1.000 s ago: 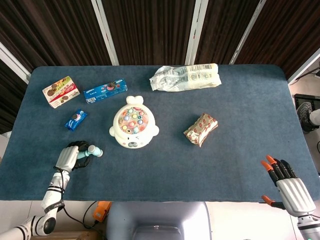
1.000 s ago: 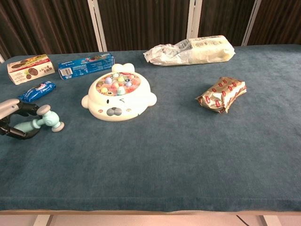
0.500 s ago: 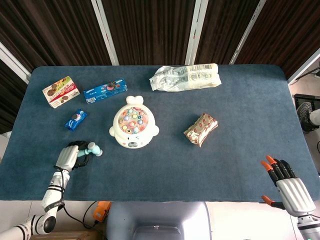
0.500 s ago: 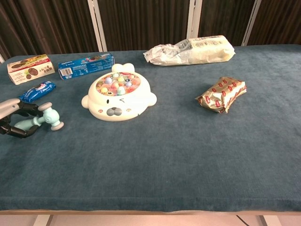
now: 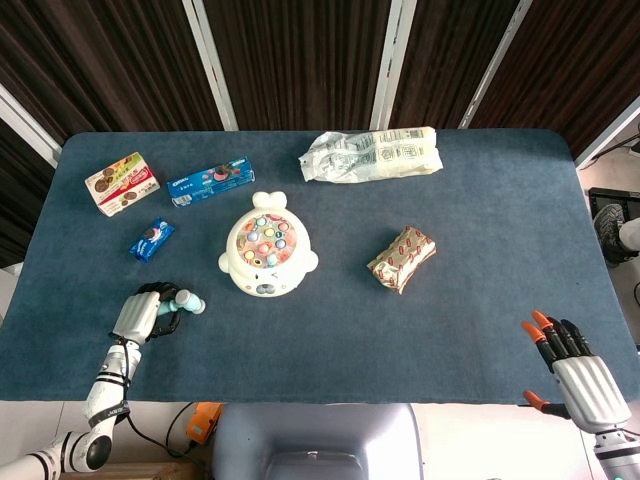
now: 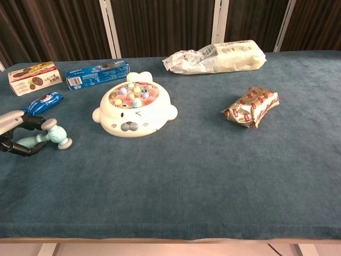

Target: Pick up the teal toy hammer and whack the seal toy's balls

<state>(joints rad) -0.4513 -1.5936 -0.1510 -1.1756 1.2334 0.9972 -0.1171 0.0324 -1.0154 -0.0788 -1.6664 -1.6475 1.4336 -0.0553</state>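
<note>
The teal toy hammer (image 5: 184, 302) (image 6: 47, 137) lies low over the table's front left, its head pointing right toward the seal. My left hand (image 5: 140, 312) (image 6: 15, 134) grips its handle with the fingers curled around it. The white seal toy (image 5: 266, 257) (image 6: 133, 112), its top full of coloured balls, sits right of the hammer and a little further back, a short gap away. In the head view my right hand (image 5: 575, 370) hangs off the table's front right corner, fingers apart and holding nothing. The chest view does not show it.
A cookie box (image 5: 122, 183), a long blue biscuit box (image 5: 211, 183) and a small blue packet (image 5: 152, 239) lie at the back left. A white bag (image 5: 372, 154) lies behind the seal, and a red-gold snack packet (image 5: 402, 258) to its right.
The hammer head wobbled slightly in my left hand and sits almost where it was. My right hand has not moved.
</note>
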